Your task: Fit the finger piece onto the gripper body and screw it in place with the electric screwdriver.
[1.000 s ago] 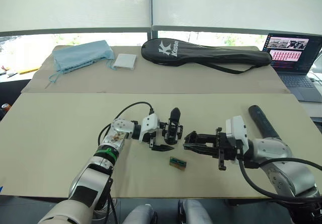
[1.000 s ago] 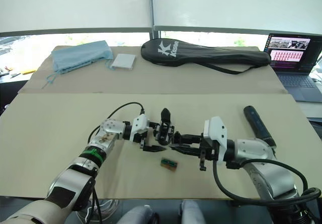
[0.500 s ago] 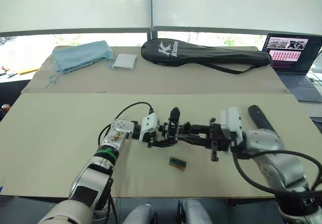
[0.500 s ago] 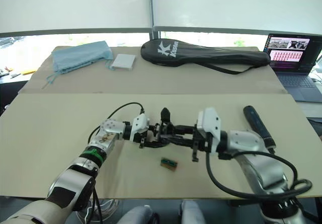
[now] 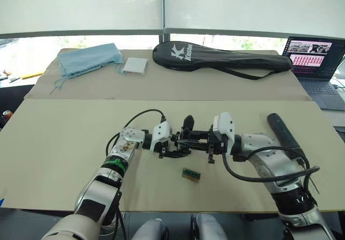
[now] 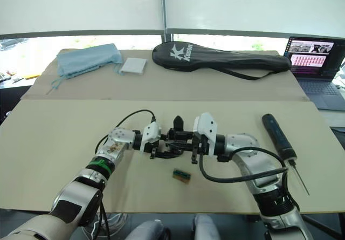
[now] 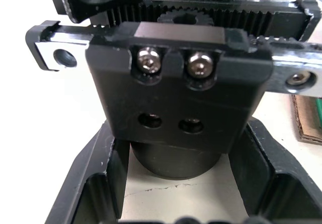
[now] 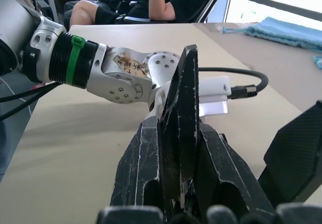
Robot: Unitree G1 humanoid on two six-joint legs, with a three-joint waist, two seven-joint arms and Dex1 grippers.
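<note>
Two fingers (image 8: 151,168) clamped on finger piece (image 8: 182,118)

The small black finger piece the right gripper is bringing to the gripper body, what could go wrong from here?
1. The flat black ribbed finger piece is pinched thin-edge-on in the right gripper; pressing it against the chunky black gripper body could twist it off line.
2. The left gripper holds that body low down, so a sideways push may tip it.
3. The thick dark cylindrical electric screwdriver lies apart, with both grippers busy.
</note>
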